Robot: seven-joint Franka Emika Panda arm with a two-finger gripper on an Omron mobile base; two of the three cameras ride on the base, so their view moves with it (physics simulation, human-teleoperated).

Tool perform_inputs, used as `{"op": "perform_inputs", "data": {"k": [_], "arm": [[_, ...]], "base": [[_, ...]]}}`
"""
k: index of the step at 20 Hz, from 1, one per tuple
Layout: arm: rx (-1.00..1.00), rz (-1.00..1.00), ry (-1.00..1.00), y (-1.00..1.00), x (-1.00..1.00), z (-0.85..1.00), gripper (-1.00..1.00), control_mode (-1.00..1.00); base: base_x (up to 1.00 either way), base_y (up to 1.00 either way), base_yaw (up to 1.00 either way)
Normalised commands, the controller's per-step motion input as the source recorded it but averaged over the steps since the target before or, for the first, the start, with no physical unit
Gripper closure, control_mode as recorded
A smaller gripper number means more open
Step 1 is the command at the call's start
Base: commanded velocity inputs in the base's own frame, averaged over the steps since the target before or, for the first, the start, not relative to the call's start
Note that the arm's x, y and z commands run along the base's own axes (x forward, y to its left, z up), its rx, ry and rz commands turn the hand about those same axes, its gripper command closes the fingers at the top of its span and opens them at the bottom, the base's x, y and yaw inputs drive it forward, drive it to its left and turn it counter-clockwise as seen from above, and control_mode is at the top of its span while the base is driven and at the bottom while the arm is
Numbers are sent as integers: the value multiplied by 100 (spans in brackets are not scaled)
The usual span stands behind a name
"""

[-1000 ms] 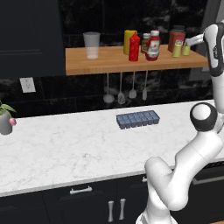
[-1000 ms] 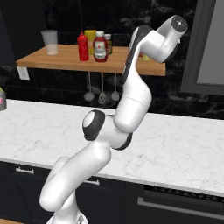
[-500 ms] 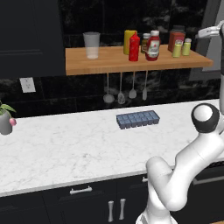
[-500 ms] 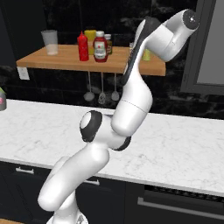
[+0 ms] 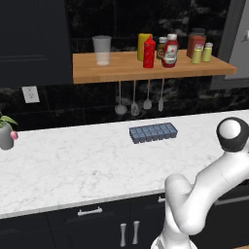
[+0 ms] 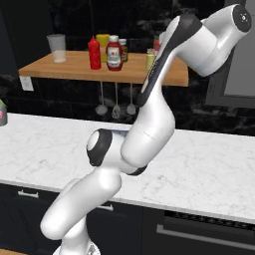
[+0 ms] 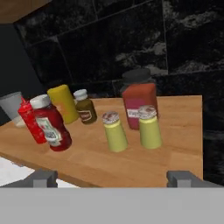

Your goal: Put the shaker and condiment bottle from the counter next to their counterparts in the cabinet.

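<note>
On the wooden cabinet shelf the small shaker stands upright beside the other yellow-green shaker. The plain red condiment bottle stands next to the white-capped ketchup bottle and in front of the tall yellow bottle. My gripper is open and holds nothing. It hovers off the shelf's front right, a short way back from the two shakers.
A red jar stands behind the shakers and a small dark jar behind the ketchup bottle. A clear cup is at the shelf's left. Utensils hang under the shelf. On the marble counter lie an ice tray and a potted plant.
The arm's upper part has drawn back to the right, away from the shelf, and almost left the left base view. The gripper stays open; the bottles and shakers have not moved.
</note>
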Motion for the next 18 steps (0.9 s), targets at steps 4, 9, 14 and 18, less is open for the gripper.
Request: {"op": "perform_inputs", "data": {"k": [4, 9, 14, 18], "arm": [[4, 0, 0, 26, -100, 0, -100, -100], [0, 0, -4, 47, -100, 0, -100, -100], [0, 0, -14, 66, -100, 0, -100, -100], [-5, 0, -28, 75, -100, 0, -100, -100]], "base": [[0, 0, 0], [0, 0, 0], [0, 0, 0], [0, 0, 0]]}}
